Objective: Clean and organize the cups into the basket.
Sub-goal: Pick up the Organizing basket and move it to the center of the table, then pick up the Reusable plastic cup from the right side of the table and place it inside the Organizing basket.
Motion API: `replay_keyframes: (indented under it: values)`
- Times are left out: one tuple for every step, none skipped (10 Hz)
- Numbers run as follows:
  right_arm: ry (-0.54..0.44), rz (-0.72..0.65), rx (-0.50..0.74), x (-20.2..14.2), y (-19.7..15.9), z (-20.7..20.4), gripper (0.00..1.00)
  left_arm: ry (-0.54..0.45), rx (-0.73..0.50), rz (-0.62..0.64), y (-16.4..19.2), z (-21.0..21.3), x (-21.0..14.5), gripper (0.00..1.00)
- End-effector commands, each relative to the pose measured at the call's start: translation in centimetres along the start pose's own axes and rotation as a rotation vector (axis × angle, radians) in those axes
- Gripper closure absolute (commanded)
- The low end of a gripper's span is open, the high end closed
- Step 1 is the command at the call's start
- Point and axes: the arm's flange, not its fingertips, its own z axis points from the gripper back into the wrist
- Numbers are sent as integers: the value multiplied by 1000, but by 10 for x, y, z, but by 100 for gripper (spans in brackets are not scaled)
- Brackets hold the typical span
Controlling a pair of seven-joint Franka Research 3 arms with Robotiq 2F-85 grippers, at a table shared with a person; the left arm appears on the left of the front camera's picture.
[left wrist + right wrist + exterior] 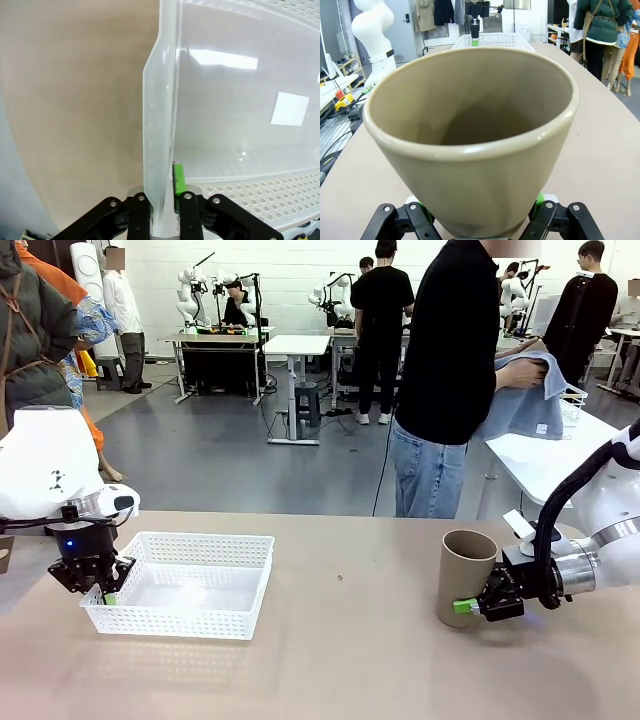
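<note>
Tan cup's [470, 145] base hidden between the right tool [477, 220] fingers, cut off below

Front view faces across the table [330, 660]; wrist views sit close, sharing the basket [190, 585].

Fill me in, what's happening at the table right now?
The left gripper is clamped on the near-left wall of the white basket, which has nothing in it. The right gripper holds a tan cup by its lower body, upright on the table. Across the table, a person stands holding a blue cloth.
</note>
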Motion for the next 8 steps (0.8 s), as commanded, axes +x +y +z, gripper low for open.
replay_keyframes:
  values:
    - [-6,13,2,0,-4,1,100,19,11,-2,-1,3,5,100]
    - [-6,15,4,-1,-4,1,100,19,11,-2,0,3,5,100]
    - [-7,14,6,-1,-4,1,78,16,12,-2,0,3,4,100]
    - [-3,12,5,-1,-3,1,78,16,13,-2,0,3,4,100]
    - [41,-32,-31,-1,-1,2,100,14,12,2,0,2,4,100]
    - [52,-77,-77,5,3,5,38,14,4,12,-2,1,4,100]
    - [52,-90,-96,18,14,9,38,29,1,20,-7,-1,1,100]
    - [56,-79,-124,43,30,17,38,31,2,-11,-17,-1,-3,100]
